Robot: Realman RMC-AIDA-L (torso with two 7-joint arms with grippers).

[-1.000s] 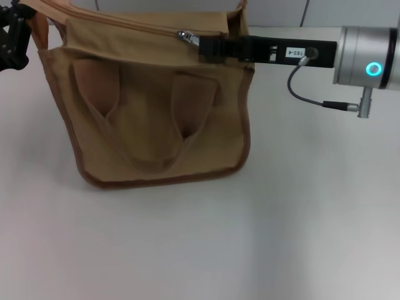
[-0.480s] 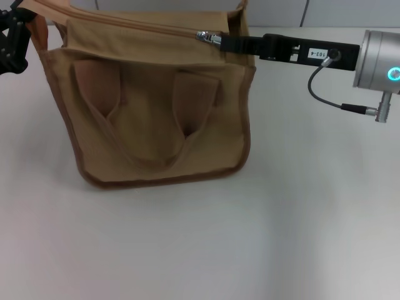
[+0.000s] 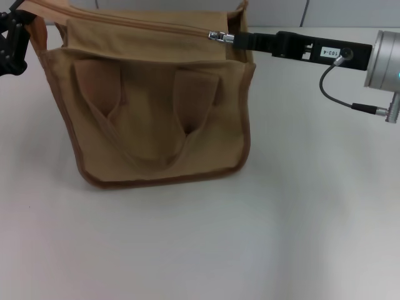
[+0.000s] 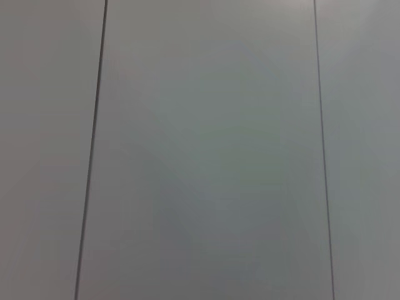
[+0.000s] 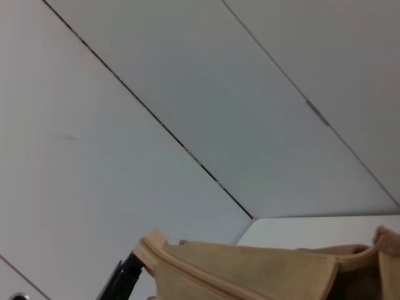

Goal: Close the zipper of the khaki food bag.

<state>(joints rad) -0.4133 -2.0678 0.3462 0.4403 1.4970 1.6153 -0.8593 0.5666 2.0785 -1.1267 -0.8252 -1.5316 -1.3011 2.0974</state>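
The khaki food bag (image 3: 156,119) stands upright on the white table, a loop handle hanging down the front. Its top also shows in the right wrist view (image 5: 250,272). The zipper (image 3: 144,25) runs across the top panel, with the silver slider (image 3: 216,36) close to the bag's right end. My right gripper (image 3: 230,39) reaches in from the right at the height of the bag's top and is shut on the slider's pull tab. At the bag's far left top corner, my left gripper (image 3: 14,39) holds the stretched corner fabric.
The white table (image 3: 300,219) spreads in front of and to the right of the bag. A grey panelled wall (image 4: 206,150) stands behind it. The right arm's cable (image 3: 337,94) loops below its wrist.
My right gripper has drawn back to the right, taking the slider along the zipper toward the bag's right end. The left gripper and the bag have stayed in place.
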